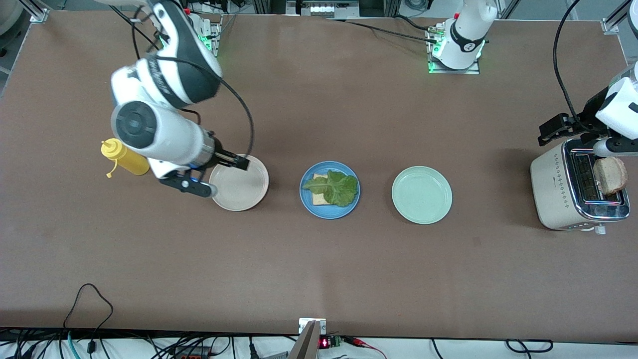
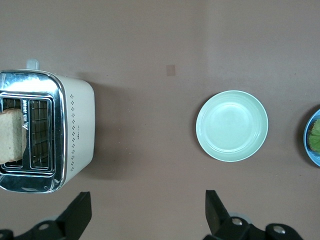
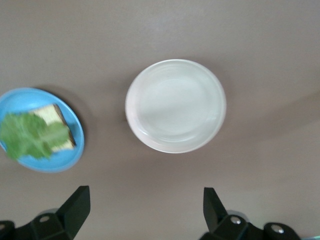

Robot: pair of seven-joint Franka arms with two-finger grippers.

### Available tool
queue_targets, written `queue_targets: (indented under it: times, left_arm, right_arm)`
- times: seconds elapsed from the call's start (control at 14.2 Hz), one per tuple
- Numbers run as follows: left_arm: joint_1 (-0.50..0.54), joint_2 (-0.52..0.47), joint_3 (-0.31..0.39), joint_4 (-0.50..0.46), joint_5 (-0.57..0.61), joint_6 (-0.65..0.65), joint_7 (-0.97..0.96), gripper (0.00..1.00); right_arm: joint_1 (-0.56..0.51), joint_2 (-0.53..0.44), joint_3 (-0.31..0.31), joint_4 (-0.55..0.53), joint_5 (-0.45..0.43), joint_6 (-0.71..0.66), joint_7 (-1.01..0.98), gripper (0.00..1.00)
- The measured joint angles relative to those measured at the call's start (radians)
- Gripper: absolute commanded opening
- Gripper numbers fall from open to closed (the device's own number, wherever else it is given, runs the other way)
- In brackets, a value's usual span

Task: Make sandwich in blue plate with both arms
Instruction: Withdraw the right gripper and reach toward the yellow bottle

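Pincers both spread wide, holding nothing: right pincer [image 3: 142, 212] over the white plate [image 3: 175, 105], left pincer [image 2: 147, 215] over the toaster [image 2: 75, 135].

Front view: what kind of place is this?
Likely a robot lab bench staged as a kitchen: brown table with bolted arm bases, loose cabling along its edge, plus a toaster and blue plate.

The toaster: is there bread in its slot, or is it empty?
Not empty. A bread slice stands in one slot of the toaster, sticking up above the top; the other slot looks empty.
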Motion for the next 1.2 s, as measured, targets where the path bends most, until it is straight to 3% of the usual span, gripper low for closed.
queue_targets:
  times: [0.49,0.77,1.06,1.2]
  left_arm:
    - [0.000,0.000,0.000,0.000,0.000,0.000,0.000,1.00]
    - [0.000,0.000,0.000,0.000,0.000,0.000,0.000,1.00]
    - [0.000,0.000,0.001,0.000,0.000,0.000,0.000,1.00]
    - [0.000,0.000,0.001,0.000,0.000,0.000,0.000,1.00]
  right_arm:
    - [-0.230,-0.322,-0.005,-0.297,-0.004,-0.031,-0.669,1.00]
    - [-0.410,-0.403,-0.019,-0.397,-0.005,-0.028,-1.158,1.00]
    - [-0.484,-0.399,-0.144,-0.457,0.006,0.018,-1.619,1.00]
    - [-0.496,-0.377,-0.220,-0.479,0.059,0.041,-1.851,1.00]
